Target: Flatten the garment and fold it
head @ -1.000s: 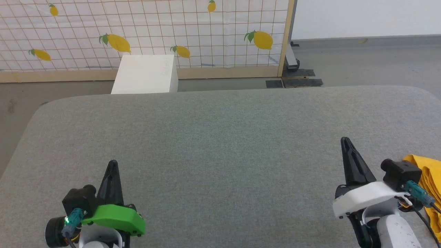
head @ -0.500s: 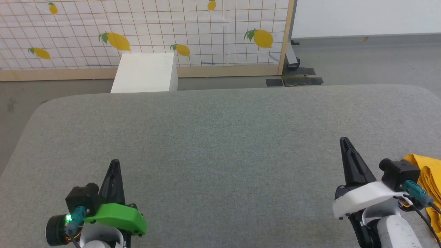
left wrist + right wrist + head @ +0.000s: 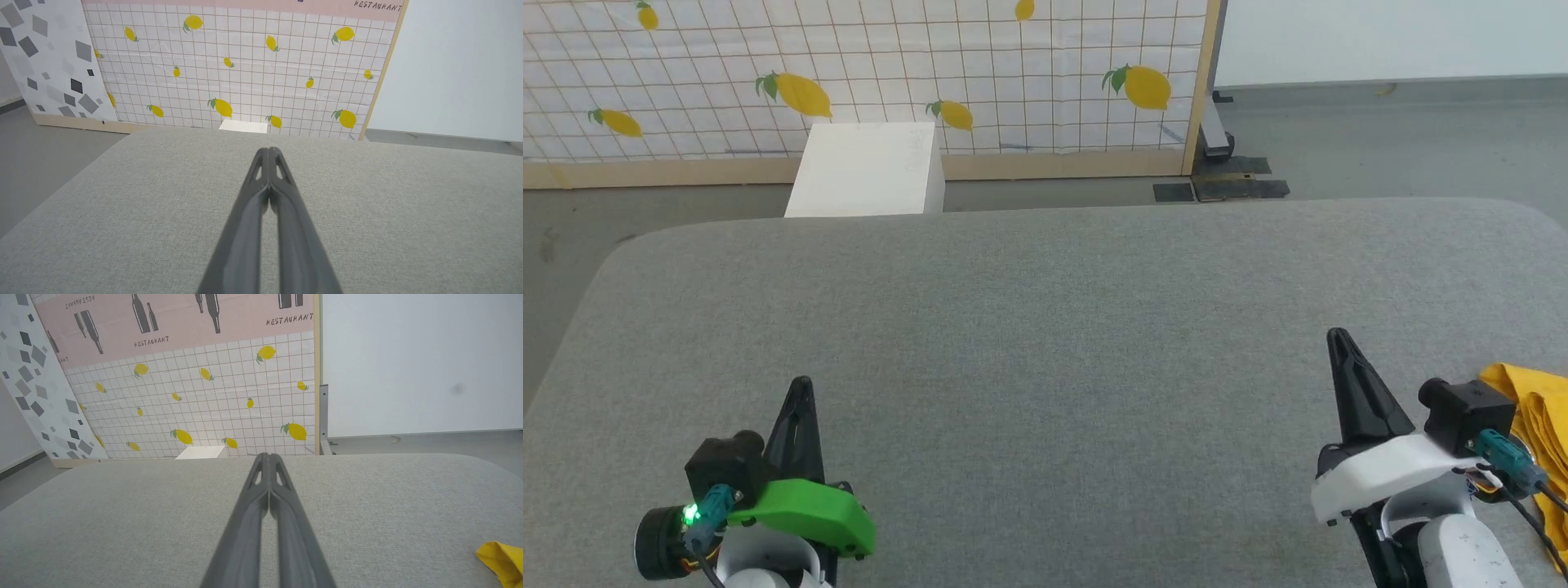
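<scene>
Garment [image 3: 1543, 425]: bright yellow cloth, bunched in folds, lower right of head frame on grey surface [image 3: 1045, 327]. Just right of right jaws, not gripped; well apart from left jaws. Both jaws together, empty

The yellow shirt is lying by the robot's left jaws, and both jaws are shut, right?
Not quite. The yellow shirt is lying by the robot's right jaws, not the left; the head view shows it at the lower right. Both jaws are shut, as you said.

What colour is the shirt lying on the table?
The garment is bright yellow, best seen in the head view.
</scene>
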